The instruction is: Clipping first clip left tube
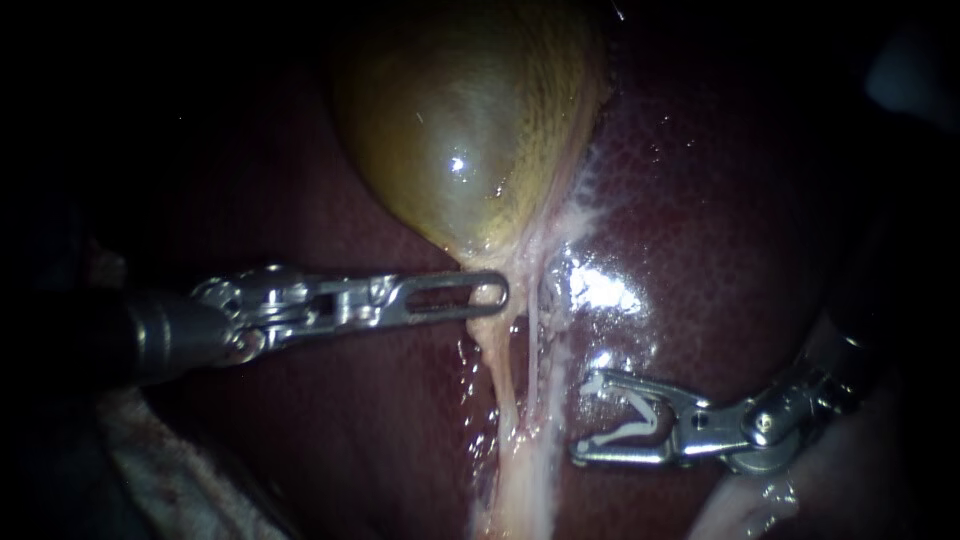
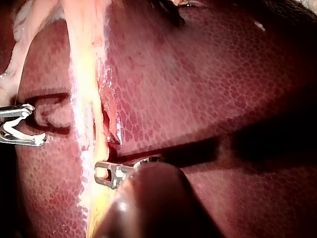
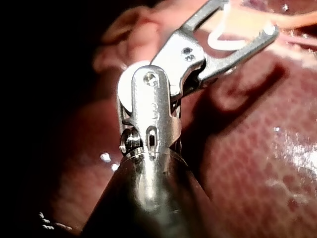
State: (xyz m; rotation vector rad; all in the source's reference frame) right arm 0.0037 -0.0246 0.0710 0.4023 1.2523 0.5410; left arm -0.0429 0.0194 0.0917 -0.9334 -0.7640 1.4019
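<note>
My left instrument (image 1: 494, 293) reaches in level across the liver (image 1: 700, 250). Its long slotted jaws lie together, clamped on the pale tissue where the gallbladder (image 1: 470, 130) narrows into the left tube (image 1: 500, 372). In the left wrist view the tip (image 2: 104, 174) sits right against that yellowish tube (image 2: 86, 99). The shaft hides most of the bite there, so I can only say it seems to take the tube's near edge rather than its whole width.

The left tube runs down from the gallbladder's narrow end over the dark red liver, widening into a pale band lower down. Just beside it, on the side nearer my right instrument, lies a thinner strand (image 1: 537, 340), with wet, glistening liver beyond it.

My right instrument (image 1: 585, 418) comes in low from the right. Its jaws stand wide apart with a white clip (image 1: 650, 428) seated between them, touching both. The open mouth of the clip faces the tubes. The jaw tips are near the pale band but short of it, so neither tube lies inside the clip.

The right wrist view shows the same spread jaws (image 3: 247, 17) with the clip (image 3: 228, 45) bent in a V between them, over liver and pale tissue. From the left wrist camera my right instrument (image 2: 35, 125) shows at the far side of the tube, with the clip (image 2: 10, 133) in it, apart from the tube.
</note>
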